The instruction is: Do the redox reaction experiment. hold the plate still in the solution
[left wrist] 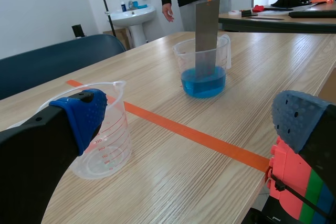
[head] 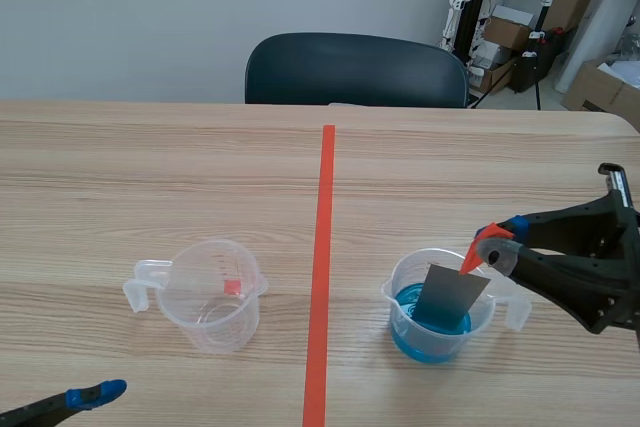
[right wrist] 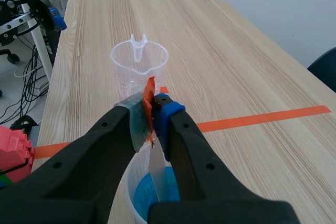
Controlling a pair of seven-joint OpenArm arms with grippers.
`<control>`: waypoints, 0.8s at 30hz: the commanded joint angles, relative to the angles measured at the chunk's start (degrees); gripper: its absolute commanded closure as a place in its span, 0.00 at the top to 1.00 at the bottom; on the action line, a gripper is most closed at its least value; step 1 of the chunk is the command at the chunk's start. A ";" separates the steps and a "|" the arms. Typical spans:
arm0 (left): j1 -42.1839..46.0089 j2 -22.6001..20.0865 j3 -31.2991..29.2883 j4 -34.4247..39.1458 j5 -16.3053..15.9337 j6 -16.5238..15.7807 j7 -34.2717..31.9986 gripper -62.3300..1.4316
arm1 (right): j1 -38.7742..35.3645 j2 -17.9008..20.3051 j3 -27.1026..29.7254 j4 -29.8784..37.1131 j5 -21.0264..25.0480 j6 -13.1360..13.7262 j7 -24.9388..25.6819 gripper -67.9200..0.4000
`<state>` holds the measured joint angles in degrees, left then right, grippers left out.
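Right gripper (head: 497,244) comes in from the right, jaws pinching a small orange tab (head: 472,259) at the top of the plate (head: 450,297). The plate is a thin, flat, dull grey metal rectangle. It hangs slightly tilted, lower end down in the blue solution (head: 410,302) and upper part well above the rim. The solution sits low in a clear plastic beaker (head: 440,347) with a moulded handle and a pour spout, right of the tape line (head: 323,247) on the near half of the bench (head: 150,167). The bench is pale wood grain, matte and smooth. Left of the line, well apart from the beaker, stands a second clear plastic cup (head: 215,307), same handled shape. It carries red graduation marks and numerals up its wall, too small to read for certain. Left gripper (left wrist: 191,121) is low at the near left corner, jaws spread wide with nothing between them. Its blue dotted pads (left wrist: 84,114) are showing, and the cup is just ahead of one finger. At the far edge of the bench is a dark, rounded chair (head: 350,67) back, and cardboard boxes are stacked in the far right corner of the room.
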<state>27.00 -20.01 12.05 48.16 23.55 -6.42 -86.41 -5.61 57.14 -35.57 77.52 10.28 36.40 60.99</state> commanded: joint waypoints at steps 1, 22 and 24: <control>0.46 0.26 -0.20 0.94 -0.35 -0.15 -0.72 1.00 | 0.35 0.63 0.70 0.20 0.42 -0.02 0.02 0.01; 0.46 0.28 -0.20 0.92 -0.35 -0.17 0.72 1.00 | 0.35 0.63 0.70 0.20 0.39 0.00 0.02 0.01; 0.46 0.28 -0.20 0.92 -0.35 -0.17 0.72 1.00 | 0.35 0.63 0.70 0.20 0.39 0.00 0.02 0.01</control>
<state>27.00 -20.01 12.05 48.16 23.57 -6.44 -84.66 -5.61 57.14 -35.57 77.52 10.28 36.40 60.99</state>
